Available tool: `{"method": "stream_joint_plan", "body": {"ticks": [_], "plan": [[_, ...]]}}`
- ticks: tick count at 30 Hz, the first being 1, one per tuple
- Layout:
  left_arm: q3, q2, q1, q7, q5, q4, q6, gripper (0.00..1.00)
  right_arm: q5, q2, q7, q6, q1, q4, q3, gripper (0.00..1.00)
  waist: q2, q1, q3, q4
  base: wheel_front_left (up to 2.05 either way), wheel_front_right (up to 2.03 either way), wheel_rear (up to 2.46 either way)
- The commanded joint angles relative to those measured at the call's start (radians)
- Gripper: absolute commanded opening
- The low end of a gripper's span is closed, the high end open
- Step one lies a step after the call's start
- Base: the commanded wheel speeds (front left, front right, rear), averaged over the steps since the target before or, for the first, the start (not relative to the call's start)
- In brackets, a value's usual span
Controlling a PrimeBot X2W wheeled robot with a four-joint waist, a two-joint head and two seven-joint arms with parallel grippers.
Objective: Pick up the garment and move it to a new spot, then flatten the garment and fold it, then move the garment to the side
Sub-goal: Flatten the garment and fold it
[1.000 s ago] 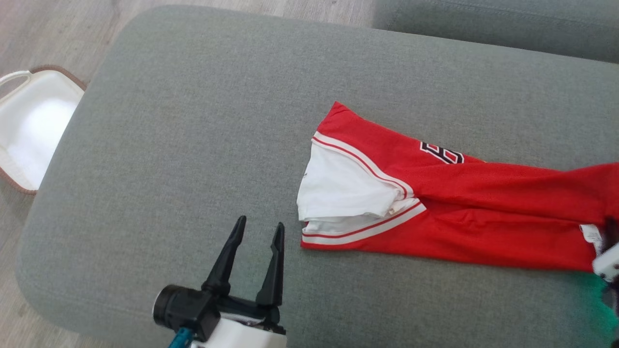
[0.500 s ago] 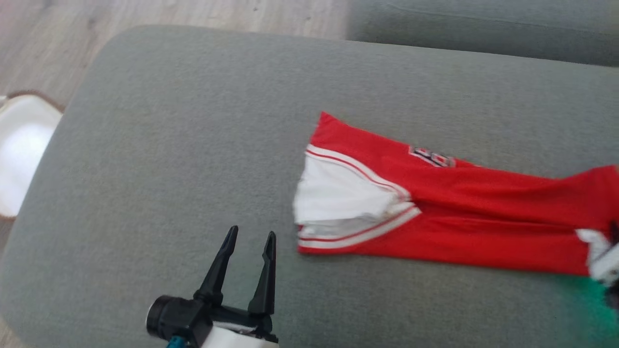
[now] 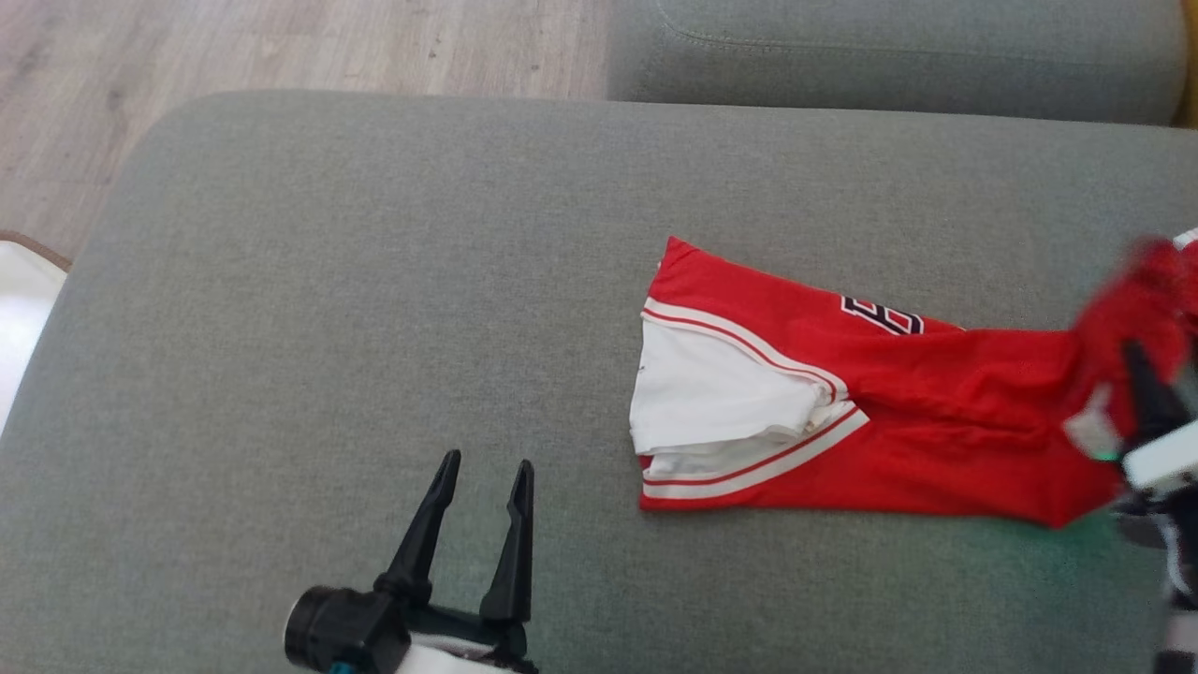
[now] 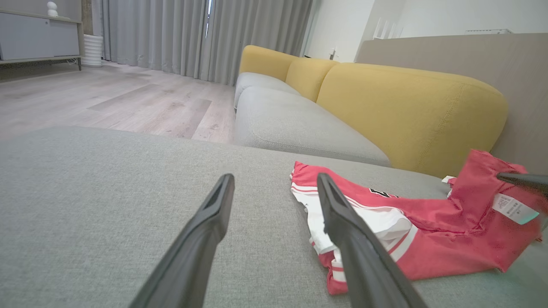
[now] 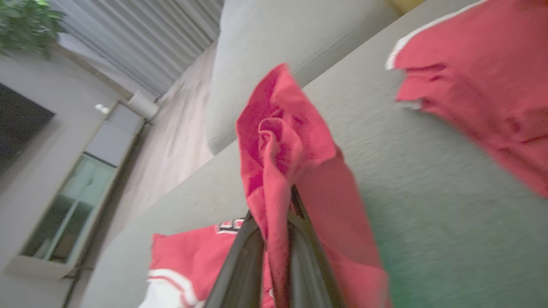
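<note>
The garment point(image 3: 870, 412) is a red jersey with white, red-striped trim, stretched across the right half of the grey cushion point(image 3: 374, 309). Its right end is bunched and lifted off the cushion, and my right gripper point(image 3: 1137, 374) is shut on that fold at the right edge of the head view. In the right wrist view the red cloth point(image 5: 282, 158) is pinched between my two dark fingers. My left gripper point(image 3: 487, 463) hovers open over bare cushion, left of the white end of the garment point(image 4: 385, 222), touching nothing.
A second grey cushion point(image 3: 889, 47) lies beyond the first, with yellow backrests point(image 4: 406, 107) behind it. A white basket point(image 3: 19, 309) stands on the wooden floor point(image 3: 281, 47) at the left edge. The cushion's left half is bare.
My right gripper has lifted the garment's right end off the cushion and bunched it. The head camera has shifted, so the whole scene sits differently. The left gripper stays open.
</note>
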Motion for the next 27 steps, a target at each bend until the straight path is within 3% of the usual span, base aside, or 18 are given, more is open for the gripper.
{"method": "stream_joint_plan", "body": {"ticks": [1, 4, 8, 18, 27], "plan": [[0.028, -0.007, -0.012, -0.008, -0.008, -0.027, 0.002, 1.0, 0.041, 0.003, 0.027, -0.001, -0.013, -0.078, 0.036, 0.0, -0.0001, 0.0001, -0.004, 0.004, 0.0, 0.0, 0.0], [0.014, -0.007, -0.013, -0.008, -0.027, -0.026, 0.002, 1.0, 0.123, 0.02, 0.067, -0.001, -0.001, -0.132, 0.092, 0.0, -0.0001, 0.0001, -0.009, 0.019, 0.0, 0.0, 0.0], [0.003, -0.007, -0.016, -0.008, -0.04, -0.025, 0.004, 1.0, 0.247, 0.021, 0.029, -0.001, 0.007, -0.107, 0.186, 0.0, -0.0001, 0.0001, -0.013, 0.038, 0.0, 0.0, 0.0], [-0.017, -0.007, -0.013, -0.008, -0.059, -0.012, 0.003, 1.0, 0.482, 0.022, -0.221, -0.001, -0.057, 0.092, 0.558, 0.0, -0.0001, 0.0001, -0.028, 0.099, 0.0, 0.0, 0.0], [-0.037, -0.007, -0.014, -0.008, -0.069, -0.007, 0.003, 1.0, 0.736, 0.022, -0.463, -0.001, -0.25, 0.302, 0.839, 0.0, -0.0001, 0.0001, -0.023, 0.127, 0.0, 0.0, 0.0]]}}
